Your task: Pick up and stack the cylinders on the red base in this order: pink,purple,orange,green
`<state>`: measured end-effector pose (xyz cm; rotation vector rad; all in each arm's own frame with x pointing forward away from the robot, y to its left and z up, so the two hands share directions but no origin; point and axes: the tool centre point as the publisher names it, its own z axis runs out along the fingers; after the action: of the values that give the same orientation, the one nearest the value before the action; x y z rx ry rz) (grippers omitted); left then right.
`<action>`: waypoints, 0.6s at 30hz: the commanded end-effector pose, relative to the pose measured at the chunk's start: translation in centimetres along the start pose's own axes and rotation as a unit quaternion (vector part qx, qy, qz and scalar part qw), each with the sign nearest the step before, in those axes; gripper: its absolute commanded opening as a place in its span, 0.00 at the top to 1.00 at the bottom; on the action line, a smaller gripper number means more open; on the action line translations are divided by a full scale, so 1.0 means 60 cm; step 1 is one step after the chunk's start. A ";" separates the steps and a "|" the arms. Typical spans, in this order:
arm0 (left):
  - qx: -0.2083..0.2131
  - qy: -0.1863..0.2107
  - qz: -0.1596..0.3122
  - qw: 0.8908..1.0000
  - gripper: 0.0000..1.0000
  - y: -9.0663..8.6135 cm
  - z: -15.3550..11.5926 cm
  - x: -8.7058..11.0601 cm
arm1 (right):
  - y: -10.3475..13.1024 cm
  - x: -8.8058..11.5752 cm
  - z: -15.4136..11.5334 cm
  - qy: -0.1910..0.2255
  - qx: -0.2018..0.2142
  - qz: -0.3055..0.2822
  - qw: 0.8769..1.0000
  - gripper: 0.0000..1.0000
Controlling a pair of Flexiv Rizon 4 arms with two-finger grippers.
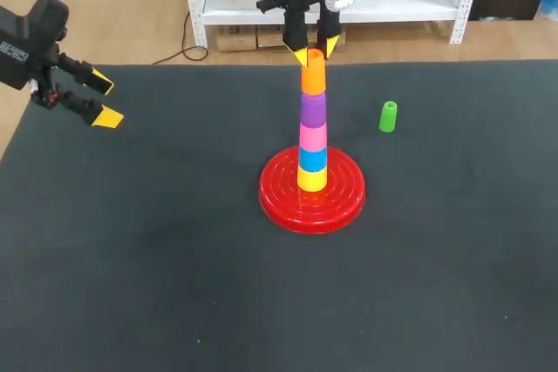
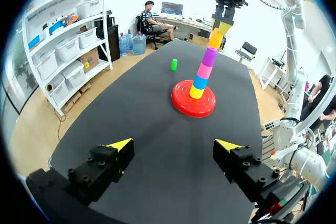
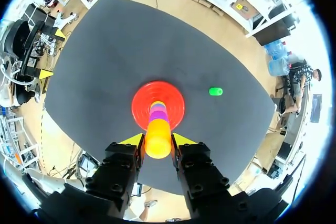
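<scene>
The red base sits mid-table with a tower on it: yellow, blue, pink, purple, and the orange cylinder on top. My right gripper comes straight down over the tower, shut on the orange cylinder, one yellow tip on each side. The orange one rests against the purple one. A green cylinder stands alone on the mat right of the tower, also seen as the green cylinder beyond the base. My left gripper hovers open at the table's far left, holding nothing.
Black mat covers the whole table. From the left wrist view the tower stands far ahead of the open left gripper, with bare mat between them.
</scene>
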<state>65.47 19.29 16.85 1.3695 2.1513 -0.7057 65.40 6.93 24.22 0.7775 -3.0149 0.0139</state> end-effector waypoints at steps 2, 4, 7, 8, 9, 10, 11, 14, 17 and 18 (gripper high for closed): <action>-0.001 -0.001 0.000 1.000 0.00 -0.001 0.001 0.001 | -0.003 0.003 0.008 -0.016 0.004 0.006 1.000 1.00; -0.001 -0.001 0.000 1.000 0.00 -0.001 0.001 0.001 | -0.004 -0.001 0.009 -0.015 0.008 0.011 1.000 1.00; -0.001 -0.001 0.000 1.000 0.00 -0.001 0.001 0.001 | -0.008 -0.007 0.010 -0.014 0.009 0.015 1.000 1.00; -0.001 -0.001 0.000 1.000 0.00 -0.001 0.001 0.001 | -0.008 -0.008 0.010 -0.014 0.009 0.015 1.000 1.00; -0.001 -0.001 0.000 1.000 0.00 -0.001 0.001 0.001 | -0.008 -0.009 0.011 -0.012 0.009 0.016 1.000 1.00; -0.001 -0.001 0.000 1.000 0.00 -0.001 0.001 0.001 | -0.009 -0.010 0.011 -0.011 0.009 0.017 1.000 1.00; -0.001 -0.001 0.000 1.000 0.00 -0.001 0.001 0.001 | -0.009 -0.011 0.011 -0.009 0.008 0.017 1.000 1.00; -0.001 -0.001 0.000 1.000 0.00 -0.001 0.001 0.001 | -0.007 -0.013 0.014 -0.006 0.007 0.015 1.000 1.00; -0.001 -0.001 0.000 1.000 0.00 -0.001 0.001 0.001 | -0.003 -0.011 0.015 -0.004 0.004 0.013 1.000 1.00; -0.001 -0.001 0.000 1.000 0.00 -0.001 0.001 0.001 | -0.002 -0.010 0.015 -0.003 0.004 0.012 1.000 1.00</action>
<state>65.47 19.29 16.84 1.3695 2.1513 -0.7057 65.85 6.99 23.41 0.7445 -3.0366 0.0219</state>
